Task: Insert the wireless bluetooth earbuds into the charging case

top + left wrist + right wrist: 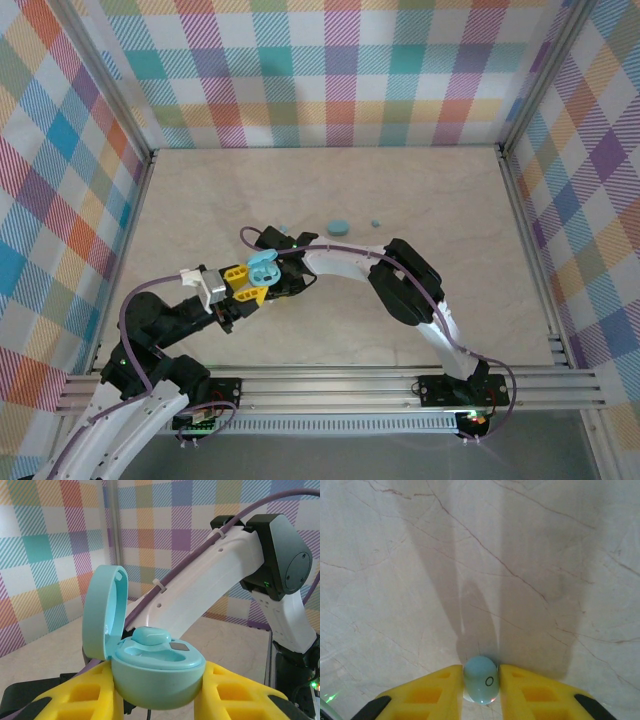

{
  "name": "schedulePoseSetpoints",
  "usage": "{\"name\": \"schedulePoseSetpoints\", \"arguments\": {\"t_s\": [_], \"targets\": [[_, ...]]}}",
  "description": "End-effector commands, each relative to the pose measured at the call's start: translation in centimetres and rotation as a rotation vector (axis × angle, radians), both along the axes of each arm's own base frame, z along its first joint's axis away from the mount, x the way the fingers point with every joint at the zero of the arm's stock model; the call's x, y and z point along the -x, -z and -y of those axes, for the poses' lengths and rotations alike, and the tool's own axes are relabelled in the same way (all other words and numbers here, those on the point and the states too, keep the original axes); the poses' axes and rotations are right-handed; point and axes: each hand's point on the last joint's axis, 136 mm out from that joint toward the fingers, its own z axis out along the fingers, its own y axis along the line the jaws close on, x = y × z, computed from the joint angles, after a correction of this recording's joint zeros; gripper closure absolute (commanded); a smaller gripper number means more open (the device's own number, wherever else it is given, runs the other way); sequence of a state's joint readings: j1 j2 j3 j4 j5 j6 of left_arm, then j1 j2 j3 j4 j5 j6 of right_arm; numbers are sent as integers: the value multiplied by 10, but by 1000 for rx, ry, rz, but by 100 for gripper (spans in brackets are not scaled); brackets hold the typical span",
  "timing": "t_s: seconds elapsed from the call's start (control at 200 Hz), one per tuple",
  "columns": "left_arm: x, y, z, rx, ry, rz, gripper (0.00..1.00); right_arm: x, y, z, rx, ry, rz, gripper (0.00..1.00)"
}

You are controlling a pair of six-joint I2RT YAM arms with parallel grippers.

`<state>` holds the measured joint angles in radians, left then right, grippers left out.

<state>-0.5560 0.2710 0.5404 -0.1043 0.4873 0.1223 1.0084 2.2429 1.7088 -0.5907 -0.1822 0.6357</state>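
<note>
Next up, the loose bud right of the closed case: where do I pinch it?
Probably from straight above: pinch the earbud across its sides, low near the table. It lies apart from the closed case, leaving finger room. Its orientation is too small to tell.

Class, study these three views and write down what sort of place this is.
Probably a robot test cell: checked walls on an aluminium frame enclose a marble-patterned tabletop, with a left arm and a right arm bolted at its near edge.
</note>
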Motion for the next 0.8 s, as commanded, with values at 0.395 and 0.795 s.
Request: {"name": "schedulePoseSetpoints", "arguments": {"t_s": [0.395, 0.795], "targets": [[6, -13, -1, 14, 12, 41, 83, -14, -25, 14, 0, -3, 99, 86], [-11, -11, 15, 15, 42, 76, 84, -41, -76, 93, -18, 129, 172, 87]]}}
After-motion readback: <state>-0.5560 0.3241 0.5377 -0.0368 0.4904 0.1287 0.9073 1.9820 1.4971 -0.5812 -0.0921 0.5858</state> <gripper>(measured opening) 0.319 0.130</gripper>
